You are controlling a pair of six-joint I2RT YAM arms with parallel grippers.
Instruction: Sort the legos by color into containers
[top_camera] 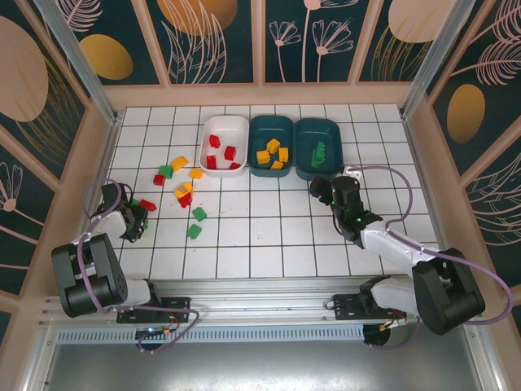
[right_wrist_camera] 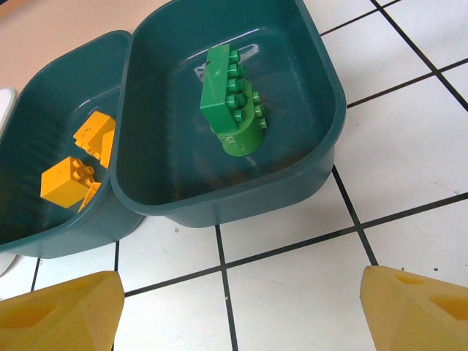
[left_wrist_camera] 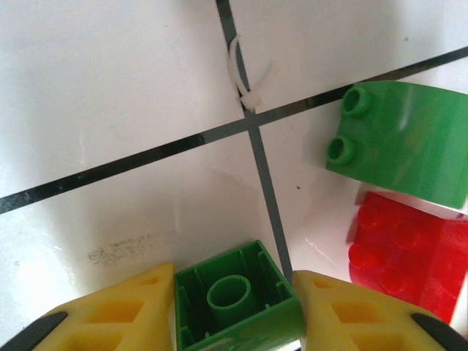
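Observation:
In the left wrist view a green lego (left_wrist_camera: 235, 300) lies hollow side up between my yellow fingers (left_wrist_camera: 121, 311), which are near both its sides; my left gripper (top_camera: 135, 221) is closing on it at the table's left. Beside it lie a curved green lego (left_wrist_camera: 409, 142) and a red one (left_wrist_camera: 409, 252). Loose red, yellow and green legos (top_camera: 185, 191) are scattered left of centre. The white container (top_camera: 205, 138) holds red legos, the middle teal container (top_camera: 271, 120) yellow ones, the right teal container (top_camera: 317, 122) green ones (right_wrist_camera: 230, 102). My right gripper (right_wrist_camera: 241, 307) stands open over bare tiles before that bin.
Wooden walls and metal posts (top_camera: 77, 61) enclose the tiled table. A small white scrap (left_wrist_camera: 245, 80) lies on a tile joint. The right arm's cable (top_camera: 407, 195) loops over the right side. Bare tiles stretch across the middle and front of the table.

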